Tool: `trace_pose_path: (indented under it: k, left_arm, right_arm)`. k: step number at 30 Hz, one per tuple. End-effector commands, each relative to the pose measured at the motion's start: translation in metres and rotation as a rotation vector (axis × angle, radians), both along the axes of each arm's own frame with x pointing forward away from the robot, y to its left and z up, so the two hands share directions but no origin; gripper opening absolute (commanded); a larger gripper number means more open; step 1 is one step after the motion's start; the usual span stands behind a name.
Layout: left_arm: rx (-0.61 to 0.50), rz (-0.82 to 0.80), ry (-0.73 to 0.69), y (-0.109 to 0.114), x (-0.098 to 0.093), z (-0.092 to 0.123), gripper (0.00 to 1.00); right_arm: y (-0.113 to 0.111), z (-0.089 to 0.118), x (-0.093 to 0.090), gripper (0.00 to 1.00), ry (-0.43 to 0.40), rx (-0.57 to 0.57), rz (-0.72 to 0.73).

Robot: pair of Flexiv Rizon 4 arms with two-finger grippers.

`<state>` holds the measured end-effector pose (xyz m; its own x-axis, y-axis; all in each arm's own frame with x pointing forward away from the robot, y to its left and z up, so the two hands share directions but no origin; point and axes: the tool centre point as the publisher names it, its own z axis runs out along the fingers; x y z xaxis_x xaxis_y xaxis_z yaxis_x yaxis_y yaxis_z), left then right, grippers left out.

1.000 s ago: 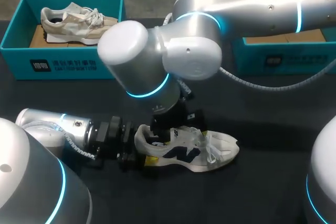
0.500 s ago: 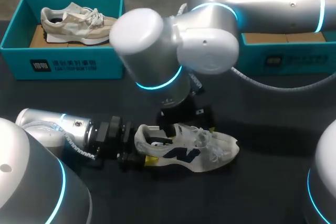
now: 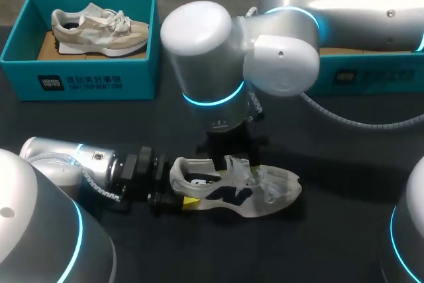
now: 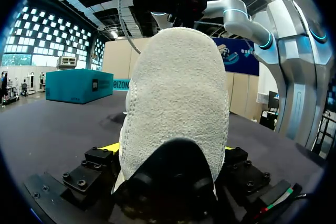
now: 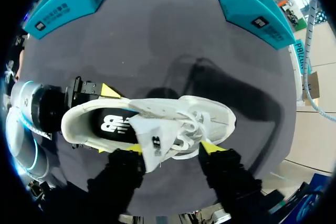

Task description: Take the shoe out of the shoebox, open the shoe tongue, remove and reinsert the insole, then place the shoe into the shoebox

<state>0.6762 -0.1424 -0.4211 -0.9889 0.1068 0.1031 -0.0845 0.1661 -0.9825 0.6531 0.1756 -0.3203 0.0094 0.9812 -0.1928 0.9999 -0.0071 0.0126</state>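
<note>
White shoe (image 3: 265, 193) is out on the dark bench (image 3: 344, 230), near the front middle, heel toward the left arm and toe toward the right. It is roughly upright with the opening facing up.

Left hand (image 3: 177, 200) comes in low along the bench and is clamped on the heel from both sides. In the left wrist view the heel of the shoe (image 4: 176, 93) fills the space between the fingers, with a yellow tip peeking out on each side. The left hand (image 4: 169, 148) is holding the shoe.

Right arm reaches in from the right and past the middle. Right hand (image 3: 235, 164) points straight down over the shoe's midsection. In the right wrist view the right hand (image 5: 172, 147) is partly closed, one tip on either side of the tongue. The tongue (image 5: 149, 140) is pulled up between the fingers, laces beside it. It is not gripping anything.

The insole (image 5: 113, 123), black with a white mark, sits inside the shoe.

Teal box (image 3: 79, 84) is at the far left and holds a beige shoe (image 3: 99, 28). A second teal box (image 3: 371, 77) is at the far right, partly behind the right arm, well apart from the white shoe.
</note>
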Motion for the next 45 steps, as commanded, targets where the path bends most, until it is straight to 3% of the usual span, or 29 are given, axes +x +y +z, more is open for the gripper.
trace_pose_path:
  k: [1,7,10,11,14,15,27,32,40,45]
  left_arm:
    - [0.001,0.000,0.000,0.001,0.000,-0.002,0.00]
    - [0.001,0.000,0.000,0.001,0.000,-0.002,0.00]
    - [0.001,0.000,0.000,0.001,0.000,-0.002,0.00]
    - [0.001,0.000,0.000,0.001,0.000,-0.002,0.00]
    - [0.001,0.000,0.000,0.001,0.000,-0.002,0.00]
    - [0.001,0.000,0.000,0.001,0.000,-0.002,0.00]
    - [0.001,0.000,0.000,0.001,0.000,-0.002,0.00]
    - [0.001,0.000,0.000,0.001,0.000,-0.002,0.00]
    - [0.001,0.000,0.000,0.001,0.000,-0.002,0.00]
    - [0.001,0.000,0.000,0.001,0.000,-0.002,0.00]
  right_arm:
    - [0.003,0.004,-0.009,0.47,-0.057,0.011,-0.210]
    - [0.009,0.003,-0.008,0.40,-0.046,0.053,-0.173]
    - [0.013,0.004,-0.005,0.31,-0.042,0.057,-0.159]
    - [0.014,0.004,-0.005,0.27,-0.040,0.056,-0.157]
    - [0.013,0.005,-0.004,0.01,-0.035,0.061,-0.153]
    - [0.011,0.005,-0.004,0.00,-0.034,0.067,-0.151]
    - [-0.027,0.000,-0.002,0.00,-0.075,0.259,-0.035]
    - [-0.050,0.004,-0.009,0.00,-0.149,0.378,0.048]
    - [-0.069,0.011,-0.014,0.00,-0.190,0.419,0.046]
    - [-0.090,0.003,-0.016,0.00,-0.238,0.536,0.071]
